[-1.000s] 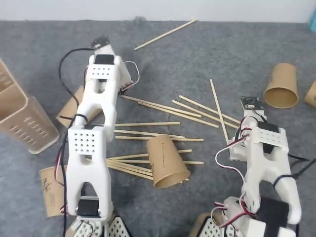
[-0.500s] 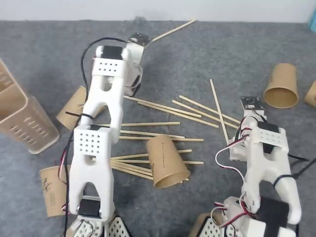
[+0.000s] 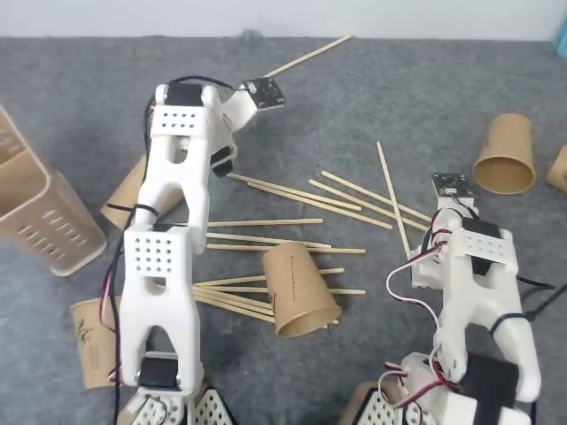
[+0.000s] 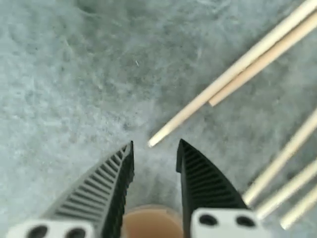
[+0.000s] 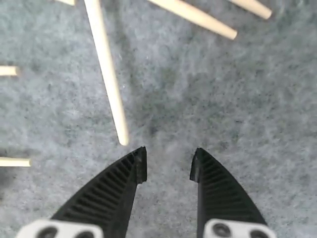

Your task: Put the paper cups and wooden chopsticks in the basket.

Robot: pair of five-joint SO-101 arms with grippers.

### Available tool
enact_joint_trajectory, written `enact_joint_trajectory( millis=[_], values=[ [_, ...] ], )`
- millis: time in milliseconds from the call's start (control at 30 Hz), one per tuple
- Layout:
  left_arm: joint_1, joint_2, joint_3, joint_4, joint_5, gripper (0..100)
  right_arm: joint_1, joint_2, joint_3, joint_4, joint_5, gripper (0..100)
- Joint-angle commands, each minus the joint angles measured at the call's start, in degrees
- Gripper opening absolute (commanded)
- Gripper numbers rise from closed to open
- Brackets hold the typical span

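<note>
Wooden chopsticks [image 3: 292,197] lie scattered over the grey mat, with one apart at the back [image 3: 297,60]. A paper cup [image 3: 299,289] lies on its side on the pile. Other cups lie at the left front [image 3: 91,341], beside my left arm [image 3: 127,190] and at the right [image 3: 506,153]. My left gripper [image 4: 155,144] is open, low over the mat, and a chopstick's tip [image 4: 157,138] lies just ahead of its jaws. My right gripper [image 5: 169,150] is open over bare mat, with a chopstick's end [image 5: 115,114] close to one finger.
The slotted tan basket [image 3: 40,217] stands at the left edge, apart from both arms. Another cup [image 3: 558,168] shows at the right edge. The left arm [image 3: 177,190] stretches far over the mat; the right arm [image 3: 474,266] stays near the front.
My left arm's wrist has swung rightward near the chopstick ends. The right arm has not moved.
</note>
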Motion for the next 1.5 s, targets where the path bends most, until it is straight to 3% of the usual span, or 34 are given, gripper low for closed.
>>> enact_joint_trajectory(
  millis=[0, 267, 433, 700, 767, 1000, 1300, 1467],
  values=[
    [0.18, 2.81, -0.13, -1.58, -3.16, 14, -0.13, -2.86, -0.18, -0.48, 1.14, 16.5],
    [0.00, 7.03, -0.22, -5.71, -3.16, 14, -0.13, -2.86, -0.18, -0.75, 1.05, 16.5],
    [0.35, 6.24, -0.22, -5.45, -2.99, 0, -0.13, -2.86, -0.18, -0.84, 0.97, 16.5],
    [0.62, -1.41, -0.13, 7.56, -0.26, 1, -0.13, -2.86, -0.18, -0.92, 0.88, 16.5],
    [0.53, -3.43, 0.31, 7.30, 0.53, 1, -0.13, -2.86, -0.18, -0.84, 0.88, 16.5],
    [0.44, -8.35, -0.22, 6.42, 15.47, 1, -0.04, -2.86, -0.18, -0.75, 0.88, 16.5],
    [-1.23, -10.99, -0.22, -8.97, 54.51, 1, -0.04, -2.86, -0.18, -0.66, 0.88, 16.5],
    [0.97, -10.46, 0.13, -13.01, 59.96, 1, -0.04, -2.86, -0.18, -0.66, 0.88, 16.5]
  ],
)
